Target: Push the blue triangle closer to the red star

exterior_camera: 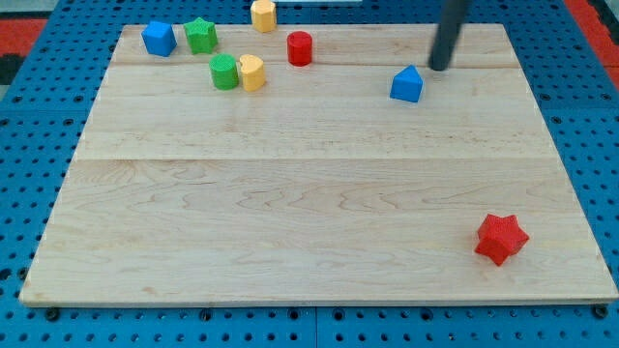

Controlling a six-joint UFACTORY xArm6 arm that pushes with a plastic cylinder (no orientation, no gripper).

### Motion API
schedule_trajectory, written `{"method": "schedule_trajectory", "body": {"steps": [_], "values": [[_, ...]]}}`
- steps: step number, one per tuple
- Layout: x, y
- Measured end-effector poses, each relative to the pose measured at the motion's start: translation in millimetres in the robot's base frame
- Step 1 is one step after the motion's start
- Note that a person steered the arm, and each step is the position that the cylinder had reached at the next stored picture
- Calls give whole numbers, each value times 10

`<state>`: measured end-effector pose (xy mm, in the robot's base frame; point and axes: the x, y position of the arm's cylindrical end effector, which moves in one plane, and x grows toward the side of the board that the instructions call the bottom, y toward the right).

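The blue triangle (407, 85) sits on the wooden board toward the view's upper right. The red star (501, 238) lies far from it, near the view's lower right corner. My tip (440, 68) rests on the board just up and to the right of the blue triangle, a small gap apart from it. The rod rises out of the view's top.
A blue cube (159, 39), green star (201, 36), green cylinder (224, 72), yellow block (251, 72), another yellow block (263, 15) and a red cylinder (300, 48) cluster at the upper left. The wooden board (290, 213) lies on a blue pegboard.
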<state>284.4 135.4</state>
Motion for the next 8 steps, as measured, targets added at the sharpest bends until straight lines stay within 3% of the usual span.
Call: {"method": "schedule_trajectory", "body": {"steps": [2, 3, 4, 5, 6, 7, 8], "values": [[1680, -50], [1017, -23], [828, -253], [1462, -75], [1533, -20], [1140, -396], [1461, -697]]}}
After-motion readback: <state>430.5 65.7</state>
